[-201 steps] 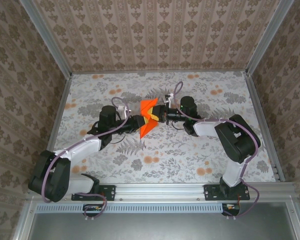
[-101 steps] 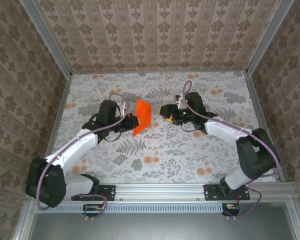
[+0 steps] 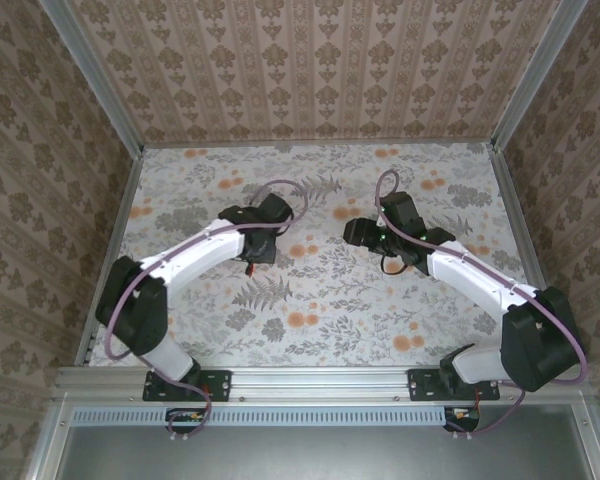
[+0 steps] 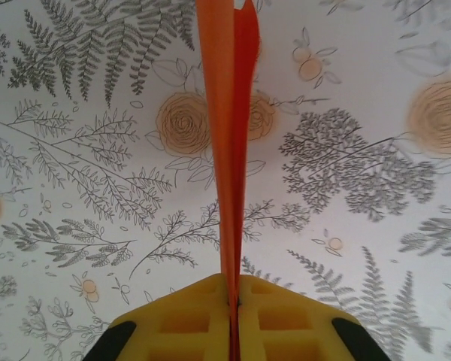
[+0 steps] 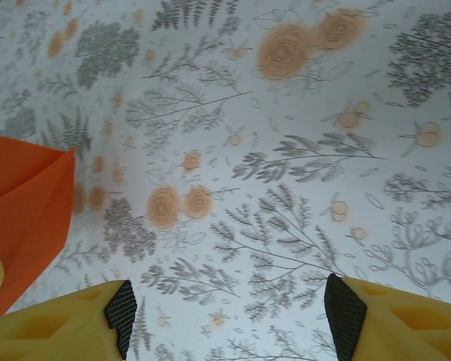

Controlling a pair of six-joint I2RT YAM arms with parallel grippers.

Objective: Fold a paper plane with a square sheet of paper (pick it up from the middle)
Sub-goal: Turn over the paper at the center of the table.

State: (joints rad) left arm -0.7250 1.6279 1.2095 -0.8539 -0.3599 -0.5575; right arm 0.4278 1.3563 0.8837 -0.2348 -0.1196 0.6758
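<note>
The orange sheet of paper [image 4: 229, 150], folded flat, stands edge-on in the left wrist view and reaches from the fingers to the top of the frame above the flowered table. My left gripper [image 4: 233, 301] is shut on its lower end, the yellow fingers pressed together. Seen from above, the left gripper [image 3: 263, 245] points down left of the table's middle, and the wrist hides the paper. My right gripper [image 3: 352, 232] hangs open to the right of it, apart from the paper. A folded corner of the orange paper [image 5: 22, 203] shows at the left of the right wrist view, beyond the right gripper [image 5: 229, 316].
The floral printed table [image 3: 320, 300] carries small orange flower blotches [image 5: 286, 49]. Patterned walls [image 3: 300, 70] close in the back and both sides. A metal rail [image 3: 320, 380] runs along the near edge by the arm bases.
The right gripper let go of the paper and drew back to the right. The left arm turned its wrist downward with the paper, which from above now sits under the wrist.
</note>
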